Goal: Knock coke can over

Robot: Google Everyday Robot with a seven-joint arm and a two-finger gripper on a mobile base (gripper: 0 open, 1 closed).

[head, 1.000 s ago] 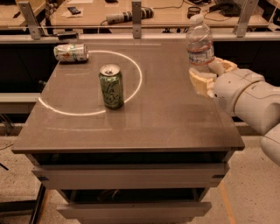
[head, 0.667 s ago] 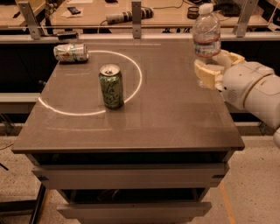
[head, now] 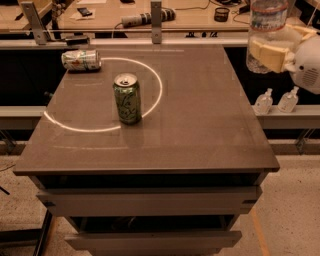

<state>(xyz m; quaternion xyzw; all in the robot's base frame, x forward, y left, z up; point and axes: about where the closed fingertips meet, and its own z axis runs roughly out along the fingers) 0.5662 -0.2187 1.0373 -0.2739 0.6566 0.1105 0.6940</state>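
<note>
Here, in the one camera view, the gripper (head: 279, 46) sits at the upper right, off the table's (head: 210, 130) far right edge. Its cream, blocky fingers (head: 266, 55) are clamped round a clear, ribbed plastic bottle (head: 267, 15), which is held upright. The bottle's label band is too blurred to read.

Down and to the picture's left of the jaws, well apart from them, a green can (head: 127, 98) stands upright. It is a metal cylinder with its silver top and tab showing and dark script on its side that cannot be read. It stands on the near arc of a thin white ring (head: 156, 95) marked on the smooth, glossy grey-brown tabletop.

Farther left, about level with the jaws, a silver can (head: 80, 59) lies on its side just outside the ring at the table's far left corner. It has red and green marks but no legible name, so I cannot tell by reading which can is the Coke.

Below the jaws, beyond the table, stand two small clear bottles (head: 263, 101).
</note>
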